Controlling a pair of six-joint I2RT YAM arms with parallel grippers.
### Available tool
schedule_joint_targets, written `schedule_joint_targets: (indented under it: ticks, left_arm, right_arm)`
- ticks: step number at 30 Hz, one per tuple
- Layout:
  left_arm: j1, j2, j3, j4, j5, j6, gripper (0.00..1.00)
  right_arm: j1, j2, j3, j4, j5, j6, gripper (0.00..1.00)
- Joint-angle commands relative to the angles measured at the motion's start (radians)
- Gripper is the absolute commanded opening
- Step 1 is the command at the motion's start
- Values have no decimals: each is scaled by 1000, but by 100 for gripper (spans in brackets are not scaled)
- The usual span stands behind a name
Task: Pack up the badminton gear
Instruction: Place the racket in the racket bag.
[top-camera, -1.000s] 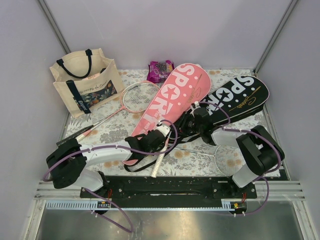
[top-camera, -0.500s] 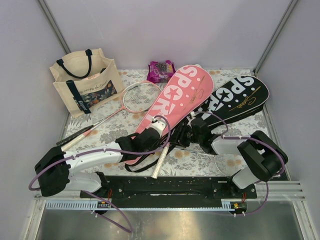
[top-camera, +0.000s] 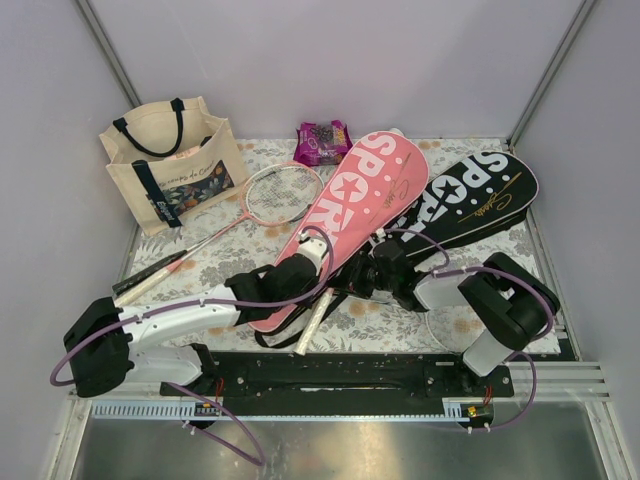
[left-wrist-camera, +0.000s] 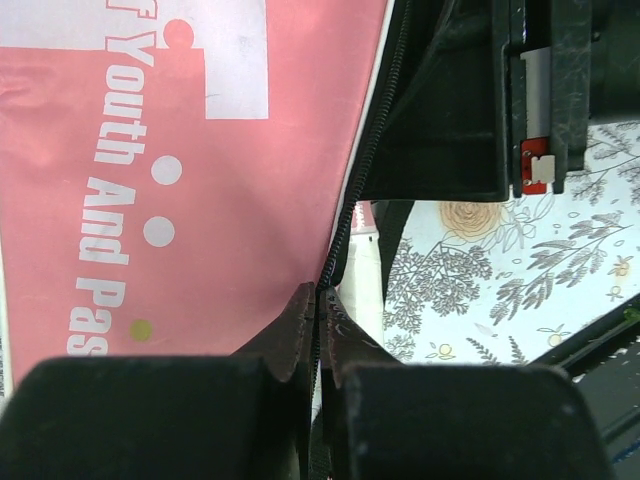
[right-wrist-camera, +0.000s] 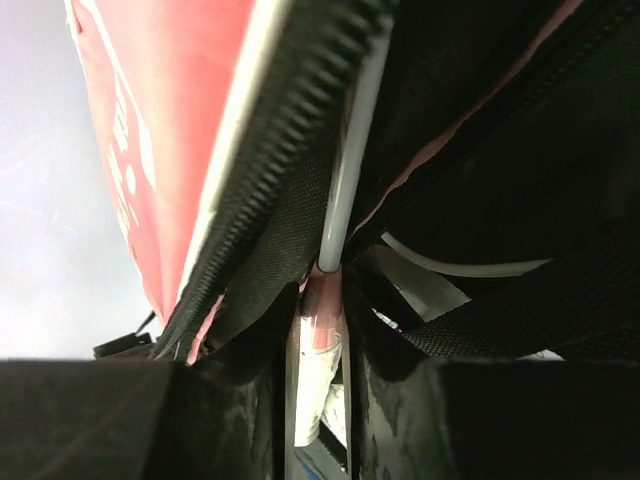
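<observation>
One pink cover (top-camera: 368, 192) is in the left pincer (left-wrist-camera: 318, 302).

The pink cover (top-camera: 375, 190) reads "SPOR" — close up, "Youth And Pas" — and the black cover (top-camera: 490, 195) "SPOR".

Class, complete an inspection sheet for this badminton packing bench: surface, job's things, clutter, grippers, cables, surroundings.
Surface: floral tablecloth, largely covered by gear.
Job's things: pink cover lies diagonally with its zipper partly open and the sheathed racket has its handle poking out. The black cover lies to its right and a loose racket to its left.
Clutter: canvas tote upright at back left; purple snack packet at the back.
Grippers: left gripper pinches the pink cover's zipper edge; right gripper clamps the sheathed racket where shaft meets handle.
Cables: purple cables loop along both arms; no snag seen.
Surroundings: pale walls with metal corner posts.
</observation>
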Motion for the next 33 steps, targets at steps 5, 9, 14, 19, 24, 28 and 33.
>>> schedule_joint_targets:
  ticks: [5,9,14,19,24,28,33]
  left_arm:
    - [-4,-44,15,73,73,-97,0]
    - [-2,-59,14,70,79,-109,0]
    - [-5,-96,7,98,126,-162,0]
    - [-4,-142,-49,206,198,-297,0]
    - [-4,-162,-89,260,206,-360,0]
    - [-4,-165,-115,326,221,-406,0]
    - [-5,-146,-121,354,212,-422,0]
  right_arm:
    - [9,-128,-48,135,58,85,11]
    - [10,-189,-69,169,94,111,11]
    - [10,-187,-46,187,166,122,13]
    - [10,-136,9,242,193,163,16]
    - [9,-119,12,279,269,165,15]
    - [9,-45,5,394,273,219,15]
    - [9,41,-17,541,276,274,18]
